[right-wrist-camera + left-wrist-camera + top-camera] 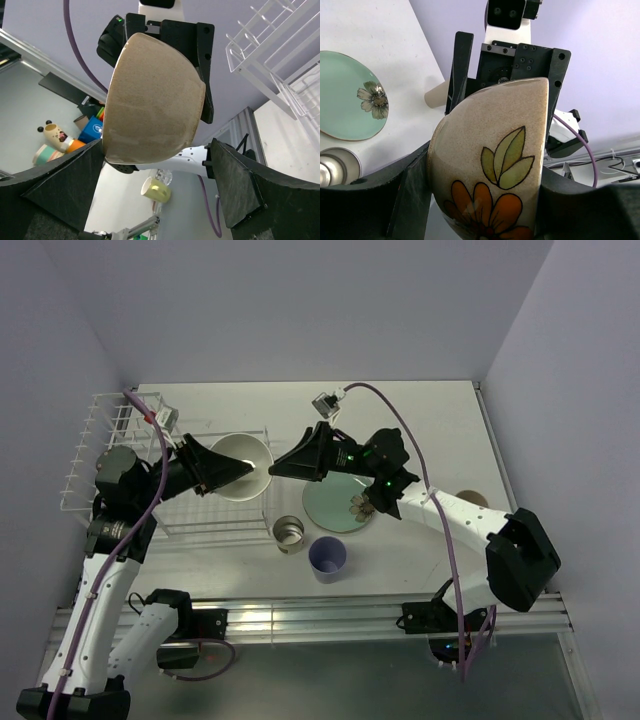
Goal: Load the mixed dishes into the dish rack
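My left gripper point(232, 473) is shut on the cream bowl point(243, 464) and holds it level, lifted beside the white wire dish rack point(100, 440). In the left wrist view the bowl point(490, 150), painted with an orange flower, sits between the fingers point(407, 192). My right gripper point(273, 468) is open with its tips at the bowl's other side. In the right wrist view the bowl point(155, 100) lies between the open jaws, the right finger point(235, 185) apart from it. On the table lie the pale green plate point(335, 505), steel cup point(289, 533), lavender cup point(328, 558) and beige tumbler point(472, 500).
The rack's low wire section point(215, 515) runs under the bowl toward the steel cup. The right arm point(450, 515) crosses over the plate's far right edge and partly hides the tumbler. The plate point(345, 97) and steel cup point(335, 167) also show in the left wrist view.
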### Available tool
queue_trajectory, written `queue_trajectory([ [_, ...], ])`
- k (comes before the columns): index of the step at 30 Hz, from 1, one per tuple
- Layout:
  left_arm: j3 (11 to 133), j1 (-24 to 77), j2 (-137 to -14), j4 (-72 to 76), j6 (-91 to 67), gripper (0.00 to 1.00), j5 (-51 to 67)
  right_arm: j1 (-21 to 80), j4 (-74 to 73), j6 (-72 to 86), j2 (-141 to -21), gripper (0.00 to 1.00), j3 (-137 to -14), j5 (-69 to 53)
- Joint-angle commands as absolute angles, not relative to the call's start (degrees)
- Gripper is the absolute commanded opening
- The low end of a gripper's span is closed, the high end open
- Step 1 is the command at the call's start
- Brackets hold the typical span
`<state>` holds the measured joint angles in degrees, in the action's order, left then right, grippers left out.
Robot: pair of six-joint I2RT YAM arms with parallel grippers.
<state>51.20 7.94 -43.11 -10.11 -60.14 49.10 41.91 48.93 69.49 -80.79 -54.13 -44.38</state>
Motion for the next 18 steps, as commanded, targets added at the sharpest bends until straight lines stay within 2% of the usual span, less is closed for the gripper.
queue_trajectory([
  [1, 50.89, 7.65, -41.92, -2.73, -63.10, 0.00, 49.75, 43.32, 54.05, 71.02, -81.47, 0.93, -55.54, -43.51],
  [18, 50.19, 7.65, -42.10, -2.46, -63.19, 0.00, 50.10, 45.70, 60.11, 75.67, -85.08, 0.92, -57.22, -42.37],
])
